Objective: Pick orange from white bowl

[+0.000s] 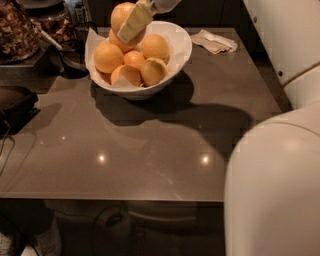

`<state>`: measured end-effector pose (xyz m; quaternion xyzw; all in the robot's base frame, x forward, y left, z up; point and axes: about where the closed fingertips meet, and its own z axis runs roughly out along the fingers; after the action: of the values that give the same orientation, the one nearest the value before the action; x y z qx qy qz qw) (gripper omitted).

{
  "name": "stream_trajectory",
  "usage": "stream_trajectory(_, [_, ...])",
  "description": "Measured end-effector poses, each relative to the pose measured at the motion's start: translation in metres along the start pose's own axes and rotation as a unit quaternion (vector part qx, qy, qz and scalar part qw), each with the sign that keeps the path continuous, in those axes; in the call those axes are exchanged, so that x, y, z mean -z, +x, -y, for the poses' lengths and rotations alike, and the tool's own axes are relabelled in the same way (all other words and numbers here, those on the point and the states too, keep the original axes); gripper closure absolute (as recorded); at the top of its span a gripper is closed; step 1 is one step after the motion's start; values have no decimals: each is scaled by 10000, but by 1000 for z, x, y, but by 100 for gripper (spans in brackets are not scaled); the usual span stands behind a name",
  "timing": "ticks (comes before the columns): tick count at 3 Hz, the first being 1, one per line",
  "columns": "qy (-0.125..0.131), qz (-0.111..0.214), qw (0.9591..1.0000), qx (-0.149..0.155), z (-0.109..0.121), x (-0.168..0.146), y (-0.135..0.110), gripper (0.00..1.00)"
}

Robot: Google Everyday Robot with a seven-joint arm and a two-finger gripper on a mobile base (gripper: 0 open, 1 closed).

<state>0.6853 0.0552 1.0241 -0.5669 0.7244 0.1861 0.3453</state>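
The white bowl (179, 46) with a paper liner stands at the back of the grey table (150, 150). Several oranges lie in it, among them one on the left (108, 56) and one on the right (155, 46), plus a paler yellowish one (153, 70). My gripper (126, 24) is over the bowl's back left, shut on an orange (121, 14). A pale finger (134, 22) lies across the orange's front; the other finger is hidden behind it. The held orange sits just above the pile.
A crumpled napkin (215, 41) lies right of the bowl. A container of brown snacks (17, 30) and a dark spoon (65, 52) stand at the back left, and a black object (15, 105) sits at the left edge. My white arm (275, 185) fills the lower right.
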Motion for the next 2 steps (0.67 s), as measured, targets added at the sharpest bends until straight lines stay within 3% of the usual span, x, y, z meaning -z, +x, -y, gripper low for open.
stream_trajectory(1, [415, 320, 9984, -207, -34, 49, -16, 100])
stream_trajectory(2, [314, 171, 9991, -224, -49, 38, -5, 100])
